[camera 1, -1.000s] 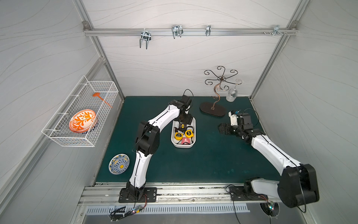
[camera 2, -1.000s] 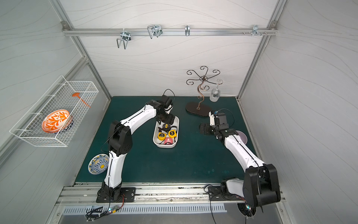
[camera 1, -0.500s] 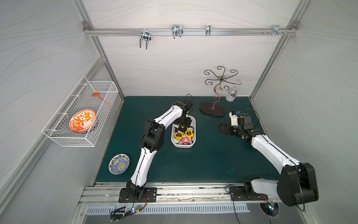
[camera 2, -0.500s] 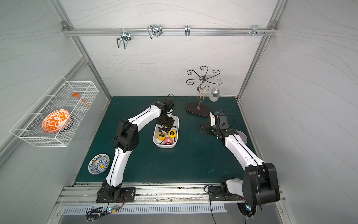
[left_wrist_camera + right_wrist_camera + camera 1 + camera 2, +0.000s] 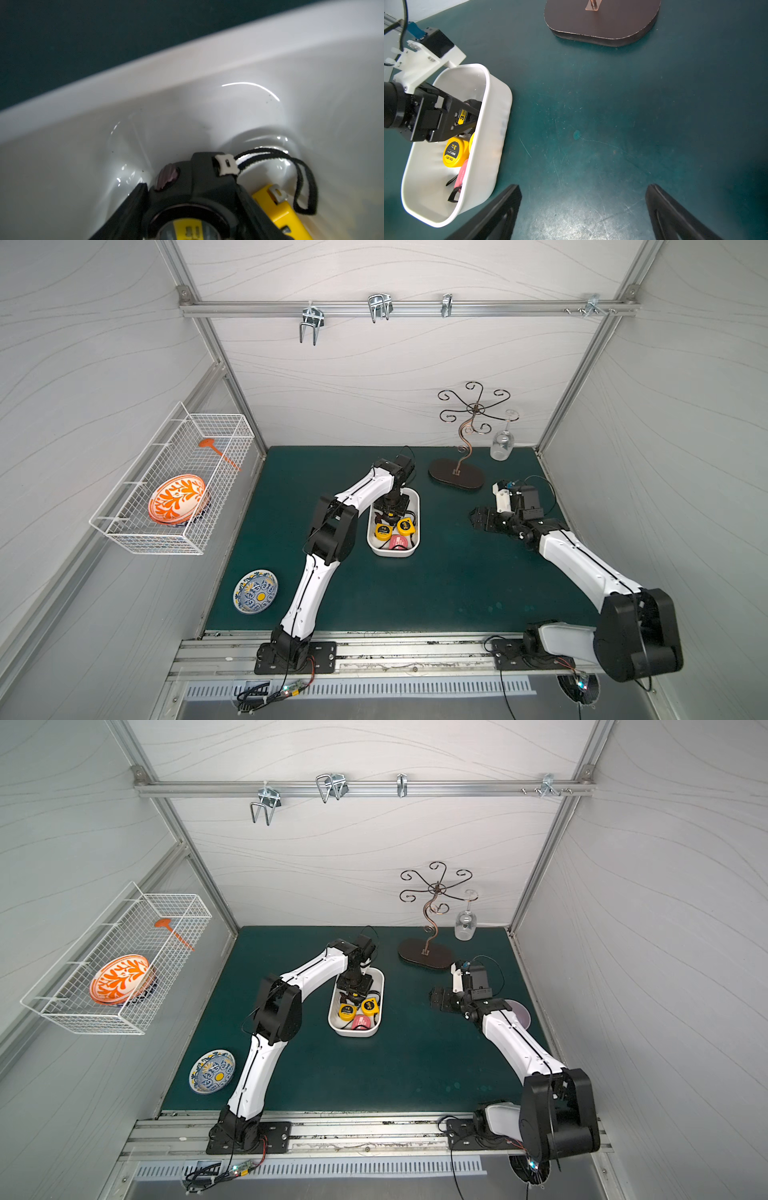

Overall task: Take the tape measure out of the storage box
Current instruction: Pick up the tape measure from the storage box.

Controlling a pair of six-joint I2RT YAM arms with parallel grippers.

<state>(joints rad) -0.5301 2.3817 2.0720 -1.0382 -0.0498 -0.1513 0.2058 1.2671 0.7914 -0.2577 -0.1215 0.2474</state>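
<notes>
- Left claw [image 5: 472,116] stood low inside the storage box [image 5: 494,145], its jaws on either side of the black tape measure [image 5: 207,187]. We could not tell whether they pressed on the case or only flanked it.
- Right claw [image 5: 583,207] hung over the green mat [image 5: 612,124], jaws spread wide with nothing between them, well apart from the box.
- For a good grasp, we judged that the jaws should bear squarely on the two flat sides of the case and be firm before any lift. The rise should then go straight up, clear of the glossy wall.
- We also judged the wrist strap [image 5: 268,150] a risk. It looped out beside a yellow case and could drag a neighbour along.
- The black tape measure lay at the far end of the box, close to its wall and between the left claw's fingers. One finger [image 5: 133,207] appeared to touch its side in the left wrist view.
- Two yellow tape measures [image 5: 382,531] lay just beside it toward the near end, and a pink tape measure [image 5: 399,541] lay beyond them.
</notes>
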